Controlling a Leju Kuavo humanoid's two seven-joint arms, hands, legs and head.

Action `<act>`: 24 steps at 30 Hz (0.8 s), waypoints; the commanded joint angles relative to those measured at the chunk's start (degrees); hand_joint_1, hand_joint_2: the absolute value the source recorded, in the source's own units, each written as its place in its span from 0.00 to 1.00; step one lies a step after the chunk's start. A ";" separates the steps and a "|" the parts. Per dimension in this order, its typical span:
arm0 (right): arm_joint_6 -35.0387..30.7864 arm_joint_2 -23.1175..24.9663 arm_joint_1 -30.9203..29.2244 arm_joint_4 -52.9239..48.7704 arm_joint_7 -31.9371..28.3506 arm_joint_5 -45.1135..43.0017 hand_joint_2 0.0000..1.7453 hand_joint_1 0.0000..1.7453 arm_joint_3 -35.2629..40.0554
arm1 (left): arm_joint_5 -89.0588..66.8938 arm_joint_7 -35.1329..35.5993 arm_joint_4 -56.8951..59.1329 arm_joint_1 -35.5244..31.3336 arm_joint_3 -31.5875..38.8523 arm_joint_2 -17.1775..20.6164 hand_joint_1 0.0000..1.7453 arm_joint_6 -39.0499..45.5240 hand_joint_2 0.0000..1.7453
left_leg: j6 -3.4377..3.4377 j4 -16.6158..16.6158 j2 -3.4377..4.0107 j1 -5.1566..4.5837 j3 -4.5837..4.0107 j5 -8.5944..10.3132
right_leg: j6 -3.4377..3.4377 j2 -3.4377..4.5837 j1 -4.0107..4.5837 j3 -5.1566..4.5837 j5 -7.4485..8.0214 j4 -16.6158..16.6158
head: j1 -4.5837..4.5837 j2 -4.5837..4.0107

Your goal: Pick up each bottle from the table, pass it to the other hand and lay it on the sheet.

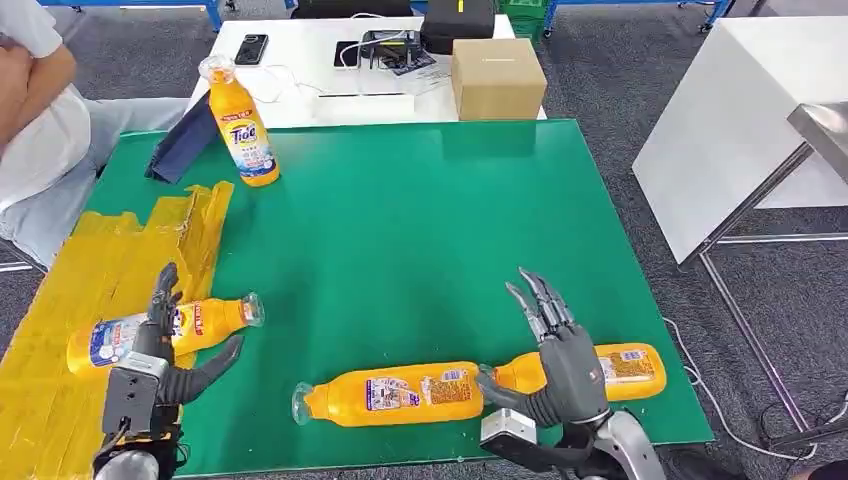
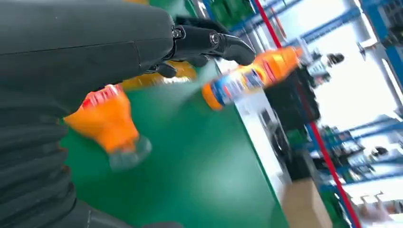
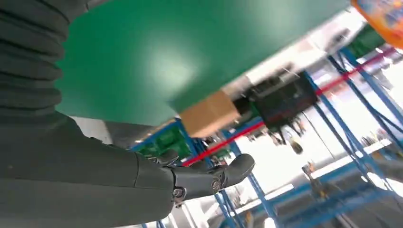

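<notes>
The robot's left hand (image 1: 160,365) sits lowest in the head view, palm over the near edge of the crinkled yellow sheet (image 1: 60,400), its dark fingers (image 1: 163,290) apart and holding nothing. Just under those fingers an orange plastic bottle with a clear cap (image 1: 160,331) lies on its side, its body on the sheet and its cap out over the green bench (image 1: 400,230); whether the fingers touch it cannot be told. The right hand (image 1: 560,360) stands upright at the near right, fingers (image 1: 540,300) spread and empty, in front of a second lying orange bottle (image 1: 620,368). A third lying orange bottle (image 1: 392,392) rests just beside it, cap toward the left hand. A fourth orange bottle (image 1: 240,125) stands upright at the far left corner. Behind the bench is a brown cardboard box (image 1: 497,78), and at the bench's left side a seated person (image 1: 40,130).
</notes>
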 commanded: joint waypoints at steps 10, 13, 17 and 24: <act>-1.32 -6.61 7.08 0.16 6.15 6.32 1.00 0.00 -3.56 | 0.37 -0.30 -1.60 0.64 -5.73 -1.08 0.00 -0.38 1.00 | -0.02 -0.02 0.02 0.02 0.07 -0.03 | -0.06 0.00 0.02 0.09 -0.03 -0.03 | 0.00 0.00; -1.05 -7.31 7.66 0.29 7.65 8.14 1.00 0.00 -3.90 | 0.15 -0.34 -1.79 0.75 -5.80 -1.03 0.00 -0.60 1.00 | -0.03 -0.03 0.01 0.01 0.08 -0.03 | -0.06 -0.01 0.02 0.10 -0.03 -0.03 | 0.00 0.00; -1.39 -11.26 9.23 5.08 9.64 12.97 1.00 0.00 -6.53 | 0.04 0.76 -0.80 -0.77 -6.31 -0.77 0.00 -1.34 1.00 | -0.01 -0.02 -0.07 0.03 0.05 -0.01 | -0.04 -0.09 0.03 0.10 -0.02 -0.06 | 0.00 0.00; -0.77 -14.66 11.03 11.11 7.40 16.44 1.00 0.00 -10.10 | 0.96 1.13 0.31 -2.18 -6.59 -0.10 0.00 -1.51 1.00 | -0.01 -0.07 -0.09 0.01 0.13 0.00 | -0.05 -0.10 0.01 0.17 -0.02 -0.11 | 0.00 0.00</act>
